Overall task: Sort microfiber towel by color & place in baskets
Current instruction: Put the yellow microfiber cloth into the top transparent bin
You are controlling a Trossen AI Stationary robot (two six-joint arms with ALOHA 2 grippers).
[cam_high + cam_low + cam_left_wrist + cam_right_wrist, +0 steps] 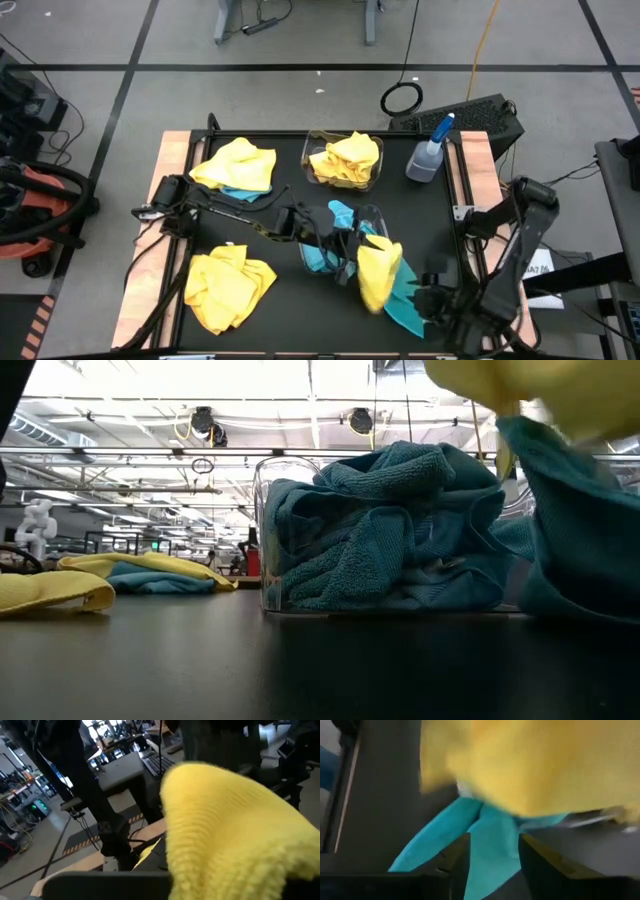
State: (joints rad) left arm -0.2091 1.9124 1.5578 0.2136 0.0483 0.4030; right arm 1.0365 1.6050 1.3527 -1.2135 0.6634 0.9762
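My left gripper (355,262) reaches over the near clear basket (372,215), which holds turquoise towels (380,530), and is shut on a yellow towel (380,275). That towel fills the left wrist view (235,830). A turquoise towel (405,312) lies on the table partly under it. My right gripper (430,298) is open above that turquoise towel. The far basket (312,150) holds yellow towels (347,160). My left gripper holds the yellow towel by its upper part (366,258); the cloth itself hides the fingers in the wrist view. The towel hangs bunched below the gripper, over the turquoise towel on the table. My right gripper's fingers (455,865) stand apart near the turquoise towel; I cannot tell whether they touch it.
A pile of yellow towels with a turquoise one (235,168) lies at the far left, and another yellow pile (228,288) at the near left. A clear spray bottle with a blue nozzle (428,152) stands at the far right.
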